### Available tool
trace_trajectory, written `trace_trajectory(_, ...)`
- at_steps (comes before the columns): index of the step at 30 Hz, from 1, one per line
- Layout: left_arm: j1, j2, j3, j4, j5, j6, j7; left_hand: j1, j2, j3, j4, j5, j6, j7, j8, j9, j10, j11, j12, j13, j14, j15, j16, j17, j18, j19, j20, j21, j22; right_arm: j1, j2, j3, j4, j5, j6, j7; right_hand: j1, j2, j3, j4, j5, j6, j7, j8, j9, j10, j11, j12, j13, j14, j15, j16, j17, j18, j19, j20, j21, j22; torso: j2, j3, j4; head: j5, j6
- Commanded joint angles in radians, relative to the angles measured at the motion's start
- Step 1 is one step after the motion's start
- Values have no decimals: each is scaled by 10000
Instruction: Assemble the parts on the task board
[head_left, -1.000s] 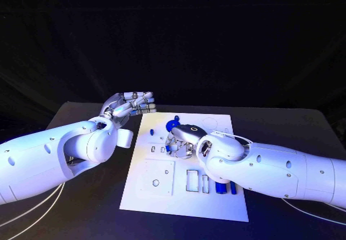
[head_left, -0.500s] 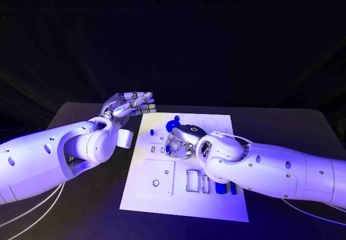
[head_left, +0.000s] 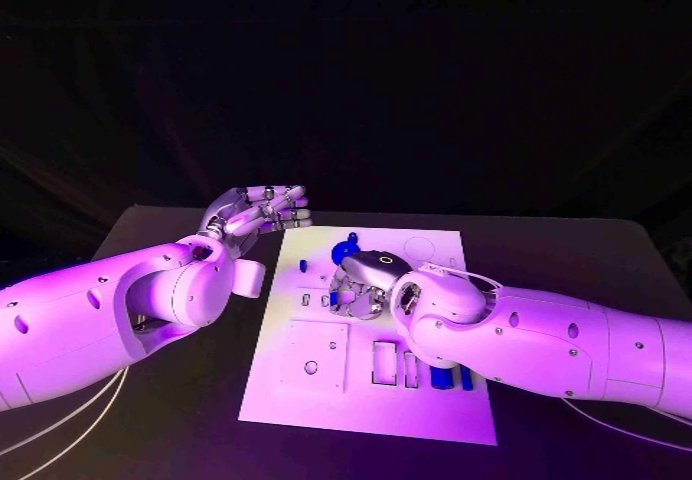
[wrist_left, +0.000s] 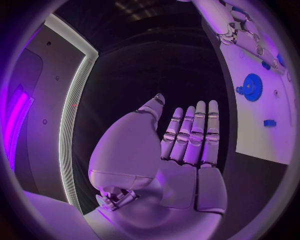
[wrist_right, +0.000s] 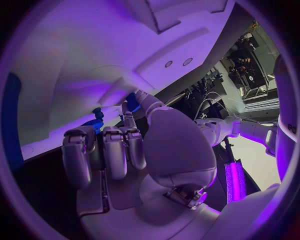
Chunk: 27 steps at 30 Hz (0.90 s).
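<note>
text: none legible | labels: none | numbers: none

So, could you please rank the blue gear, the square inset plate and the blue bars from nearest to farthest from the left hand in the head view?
1. The blue gear, at the task board's far end, closest to the left hand.
2. The square inset plate, on the board's near left part.
3. The blue bars, near right.
</note>
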Motion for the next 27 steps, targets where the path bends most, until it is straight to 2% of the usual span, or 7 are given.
trace_trajectory(1, 7, 5, 5, 28, 14, 170, 33, -24, 98, -33, -54, -17, 37, 232, -66, 5, -42, 47, -61, -6, 54, -17, -66, -12, 109, 42, 30, 67, -11, -26, 18, -14, -12, -130, 233, -116, -121, -23, -60, -1, -55, -124, 9, -79, -28, 969, 60, -29, 2562, 1044, 46, 36, 2633, -67, 1063, 36, 44, 2630, 0, 0, 2, -3, 14)
trace_trajectory(20, 7, 0, 5, 21, 14, 178, 22, -24, 98, -33, -54, -17, 37, 232, -66, 5, -42, 47, -61, -6, 54, -17, -66, -12, 109, 42, 30, 67, -11, -26, 27, -14, 5, -179, 182, -124, -146, -93, -78, -17, -88, -306, 96, -200, -77, 887, 137, -135, 2482, 1044, 124, 36, 2633, -67, 1063, 103, 44, 2630, 0, 1, 2, -16, 31)
trace_trajectory(23, 7, 0, 5, 20, 14, 184, 14, -24, 98, -33, -54, -17, 37, 232, -66, 5, -42, 47, -61, -6, 54, -17, -66, -12, 109, 42, 30, 67, -11, -26, 29, -14, 7, -183, 173, -121, -180, -147, -107, -12, -109, -416, 142, -262, -104, 856, 176, -174, 2453, 1044, 160, 36, 2633, -67, 1063, 134, 44, 2630, 1, 0, 3, -17, 31)
trace_trajectory(27, 7, 1, 5, 18, 14, 196, 7, -24, 98, -33, -54, -17, 37, 232, -66, 5, -42, 47, -61, -6, 54, -17, -66, -12, 109, 42, 30, 67, -11, -26, 41, -15, -6, -192, 154, -116, -333, -351, -274, 48, -205, -779, 252, -346, -181, 705, 282, -363, 2311, 1044, 257, 36, 2633, -67, 1063, 226, 44, 2630, -1, -3, -1, -16, 40)
